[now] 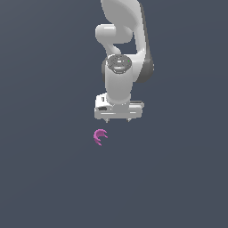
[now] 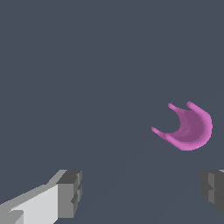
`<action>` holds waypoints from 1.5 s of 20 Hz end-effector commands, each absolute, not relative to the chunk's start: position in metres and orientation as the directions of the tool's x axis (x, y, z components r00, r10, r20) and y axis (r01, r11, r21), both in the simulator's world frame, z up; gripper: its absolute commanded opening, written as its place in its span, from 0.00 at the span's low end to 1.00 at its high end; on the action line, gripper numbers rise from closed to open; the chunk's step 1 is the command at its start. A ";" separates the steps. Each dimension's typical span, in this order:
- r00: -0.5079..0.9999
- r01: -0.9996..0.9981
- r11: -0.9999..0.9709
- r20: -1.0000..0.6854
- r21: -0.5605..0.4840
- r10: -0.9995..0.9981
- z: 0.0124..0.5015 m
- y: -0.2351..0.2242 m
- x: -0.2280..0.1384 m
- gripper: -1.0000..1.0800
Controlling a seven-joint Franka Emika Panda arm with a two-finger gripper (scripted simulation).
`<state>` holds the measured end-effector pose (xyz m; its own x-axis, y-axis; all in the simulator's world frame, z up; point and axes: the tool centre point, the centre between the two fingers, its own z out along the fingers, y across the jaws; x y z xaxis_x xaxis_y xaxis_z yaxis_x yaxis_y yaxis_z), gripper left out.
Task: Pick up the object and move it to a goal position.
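The object, a tiny magenta-pink C-shaped hook piece (image 1: 100, 136), lies on the dark grey floor. My white gripper (image 1: 118, 120) hangs above it and a little toward the exterior view's right, pointing down. Its two short fingertips (image 1: 107, 120) are spread apart with nothing between them. In the wrist view the object (image 2: 189, 128) lies on the floor ahead of the open fingers (image 2: 70, 192), closer to one finger (image 2: 213, 189) than to the other. The gripper does not touch it.
The white arm (image 1: 122, 40) rises behind the gripper at the top of the exterior view. The floor (image 1: 44, 178) is a flat dark grey surface; no other object or goal marker shows.
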<state>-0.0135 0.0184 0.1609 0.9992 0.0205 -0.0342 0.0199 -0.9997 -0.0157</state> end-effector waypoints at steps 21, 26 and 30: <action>1.000 -0.004 -0.999 -0.013 -0.033 -0.004 0.162 0.040 -0.010 0.96; 0.992 -0.123 -0.992 -0.014 -0.030 -0.122 0.147 0.017 -0.005 0.96; 0.967 -0.254 -0.967 -0.014 -0.023 -0.254 0.131 -0.010 0.000 0.96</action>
<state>-0.0017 0.0007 0.1375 0.9791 -0.2028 -0.0140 -0.2031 -0.9788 -0.0264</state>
